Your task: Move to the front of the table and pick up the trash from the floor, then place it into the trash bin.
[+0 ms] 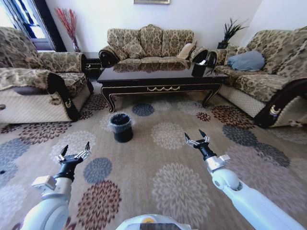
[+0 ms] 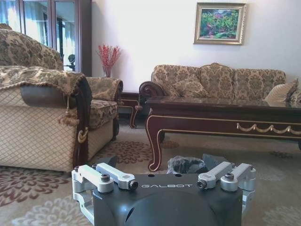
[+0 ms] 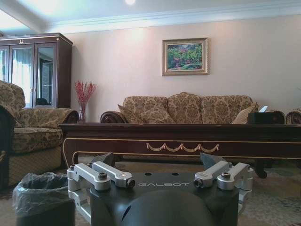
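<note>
The dark glossy table [image 1: 160, 76] with gold scroll trim stands ahead, in front of the back sofa. On the flowered carpet before its left end sits the round black trash bin [image 1: 121, 127], lined with a clear bag. My left gripper [image 1: 74, 152] hovers open over the carpet, nearer to me than the bin and to its left. My right gripper [image 1: 197, 137] is open too, out to the bin's right. The left wrist view has the bin [image 2: 186, 165] just beyond the open gripper [image 2: 160, 162], in front of the table [image 2: 225, 117]. The right wrist view shows bin [image 3: 42, 197], table [image 3: 188, 136] and gripper [image 3: 157, 160]. The trash is out of view.
Patterned sofas enclose the table: one on the left [image 1: 41, 84], one behind [image 1: 151, 45], one on the right [image 1: 268, 76] holding a blue cushion [image 1: 245, 61]. A small black box [image 1: 200, 67] sits on the table's right end. Open carpet [image 1: 168, 182] lies between me and the table.
</note>
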Motion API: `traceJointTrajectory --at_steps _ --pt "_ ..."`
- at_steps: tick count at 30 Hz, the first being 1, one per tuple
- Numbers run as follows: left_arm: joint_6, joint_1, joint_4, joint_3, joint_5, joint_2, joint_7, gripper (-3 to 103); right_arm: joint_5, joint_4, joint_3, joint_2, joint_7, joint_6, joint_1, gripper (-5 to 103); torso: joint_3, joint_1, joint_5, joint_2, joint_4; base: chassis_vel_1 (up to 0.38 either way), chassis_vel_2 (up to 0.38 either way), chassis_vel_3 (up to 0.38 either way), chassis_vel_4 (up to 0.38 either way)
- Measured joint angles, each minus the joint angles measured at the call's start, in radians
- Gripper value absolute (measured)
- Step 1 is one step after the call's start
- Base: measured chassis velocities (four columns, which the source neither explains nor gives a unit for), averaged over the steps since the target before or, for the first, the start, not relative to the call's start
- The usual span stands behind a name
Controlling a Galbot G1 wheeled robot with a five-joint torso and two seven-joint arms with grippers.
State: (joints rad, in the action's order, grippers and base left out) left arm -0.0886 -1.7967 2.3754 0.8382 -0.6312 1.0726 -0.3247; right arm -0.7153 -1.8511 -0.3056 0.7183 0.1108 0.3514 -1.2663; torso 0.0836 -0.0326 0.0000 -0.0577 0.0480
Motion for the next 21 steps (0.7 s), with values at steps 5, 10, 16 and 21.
traceJointTrajectory --at_steps 5,10,16,21 --pt "0.0 0.001 0.001 -0.005 0.008 0.001 0.0 100 0.001 0.0 0.004 -0.002 -0.006 -0.001 0.002 100 0.0 0.0 -0.0001 0.0 -0.0003 0.338 -0.349 -0.361 0.352" --pt "0.002 -0.001 0.002 -0.009 0.015 0.003 0.002 100 0.007 0.009 0.016 -0.008 -0.028 -0.001 0.005 100 0.0 0.0 0.0008 0.0 -0.0002 0.365 -0.362 -0.365 0.345" --pt "0.005 0.01 -0.01 -0.017 0.023 0.003 0.004 100 0.023 0.02 0.03 -0.003 -0.047 0.006 -0.005 100 0.0 0.0 0.0005 0.0 0.0 0.327 -0.345 -0.342 0.341" --pt "0.005 0.015 -0.018 -0.026 0.031 0.009 0.005 100 0.04 0.036 0.042 0.001 -0.063 0.02 -0.012 100 0.0 0.0 -0.0009 0.0 -0.0001 0.314 -0.3 -0.318 0.308"
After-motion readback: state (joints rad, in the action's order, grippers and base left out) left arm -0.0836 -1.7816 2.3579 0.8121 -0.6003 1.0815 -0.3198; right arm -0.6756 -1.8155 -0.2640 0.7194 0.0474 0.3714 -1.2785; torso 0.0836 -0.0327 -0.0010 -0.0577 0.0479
